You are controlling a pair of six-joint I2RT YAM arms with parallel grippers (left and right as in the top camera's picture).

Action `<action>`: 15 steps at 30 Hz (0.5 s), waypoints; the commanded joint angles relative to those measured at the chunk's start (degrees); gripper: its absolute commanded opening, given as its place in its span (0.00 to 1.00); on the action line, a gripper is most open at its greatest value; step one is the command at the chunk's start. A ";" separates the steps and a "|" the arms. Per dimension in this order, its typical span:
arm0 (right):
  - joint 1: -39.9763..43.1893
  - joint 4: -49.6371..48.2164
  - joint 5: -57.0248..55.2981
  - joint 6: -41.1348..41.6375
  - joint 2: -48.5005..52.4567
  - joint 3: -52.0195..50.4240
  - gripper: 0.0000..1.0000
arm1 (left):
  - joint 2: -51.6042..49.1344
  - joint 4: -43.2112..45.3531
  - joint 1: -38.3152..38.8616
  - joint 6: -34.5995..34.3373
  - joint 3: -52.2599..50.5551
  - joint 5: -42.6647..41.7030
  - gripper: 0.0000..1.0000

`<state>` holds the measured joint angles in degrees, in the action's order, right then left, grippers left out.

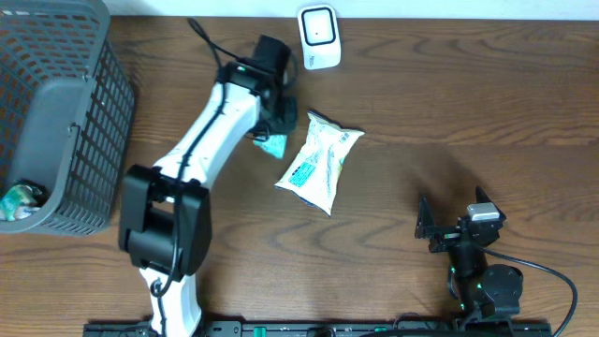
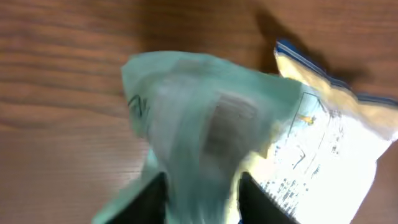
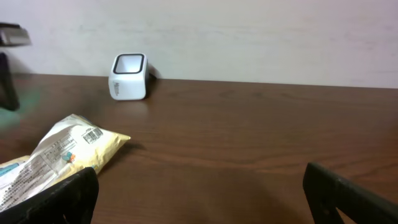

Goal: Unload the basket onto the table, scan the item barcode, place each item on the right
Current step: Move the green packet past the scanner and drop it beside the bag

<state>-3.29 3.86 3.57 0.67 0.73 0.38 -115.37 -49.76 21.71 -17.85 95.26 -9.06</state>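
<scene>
Judging scan not yet done: teal packet (image 1: pixel 272 144) sitting between L gripper (image 1: pixel 277 124) fingers (image 2: pixel 146 199), just left of snack bag (image 1: pixel 320 161), near scanner (image 1: pixel 318 36) but not facing it. Wrist view blurring, so cannot tell if L jaws are gripping or loose. R gripper (image 1: pixel 451 220) waiting well apart, jaws gaping wide, holding nothing. Basket (image 1: pixel 103 103) standing far left w/ item (image 1: pixel 19 198) inside. Bag crowding packet.

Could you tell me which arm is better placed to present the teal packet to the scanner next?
Left. The left gripper has the teal packet between its jaws, close to the scanner. The right gripper sits open and empty, far from both.
</scene>
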 commanded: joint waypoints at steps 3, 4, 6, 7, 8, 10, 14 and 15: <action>-0.02 0.24 -0.26 0.55 -0.13 -0.07 0.99 | 0.11 -0.11 0.39 -0.15 0.24 0.79 0.53; -0.02 0.24 -0.26 0.57 -0.13 -0.07 0.99 | 0.24 -0.15 0.11 -0.13 0.83 0.76 0.53; -0.02 0.24 -0.26 0.57 -0.13 -0.07 0.99 | 1.03 -0.13 -0.79 0.31 2.10 0.76 0.53; -0.02 0.24 -0.26 0.55 -0.13 -0.07 0.99 | 1.68 -0.13 -1.38 0.31 2.71 0.79 0.53; -0.02 0.24 -0.26 0.55 -0.13 -0.07 0.99 | 2.58 -0.13 -2.21 0.50 3.43 0.79 0.53; -0.02 0.24 -0.26 0.57 -0.13 -0.07 0.99 | 4.72 -0.15 -4.17 0.74 4.90 0.81 0.53; -0.02 0.24 -0.26 0.55 -0.13 -0.07 0.99 | 10.67 0.59 -10.21 0.72 6.99 2.49 0.54; -0.02 0.24 -0.26 0.55 -0.13 -0.07 0.99 | 13.11 1.33 -12.68 0.70 6.99 3.67 0.54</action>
<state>-3.29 3.86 3.57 0.67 0.73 0.38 -109.97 -49.15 14.00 -17.93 99.18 -8.47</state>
